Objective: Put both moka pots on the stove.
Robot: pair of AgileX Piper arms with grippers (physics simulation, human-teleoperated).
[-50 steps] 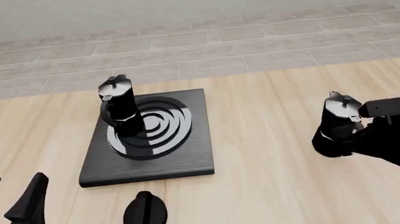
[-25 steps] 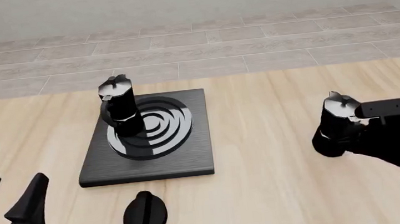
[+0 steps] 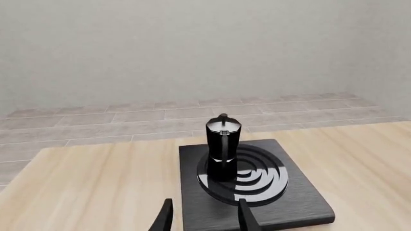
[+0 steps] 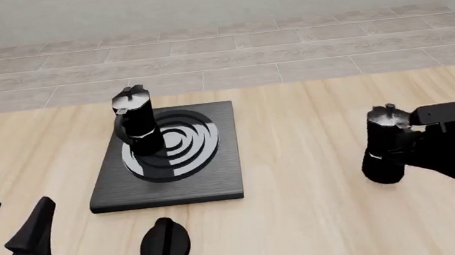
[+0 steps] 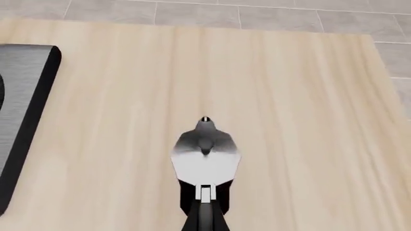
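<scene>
Held second moka pot point(image 4: 384, 149) by handle in closed right gripper point(image 4: 411, 140); well clear of first pot point(image 4: 135, 121) on stove point(image 4: 216, 179). Left gripper point(image 4: 10, 236) spread, empty.

Both moka pots point(image 4: 135, 119) point(image 4: 384, 149) look like glossy black facets under pale silver-grey lids, the stove point(image 4: 170, 181) is a dark, finely brushed slab with shiny grey rings, and the table point(image 4: 305, 221) shows light, smooth wood grain beside a glossy black knob point(image 4: 165, 244).
</scene>
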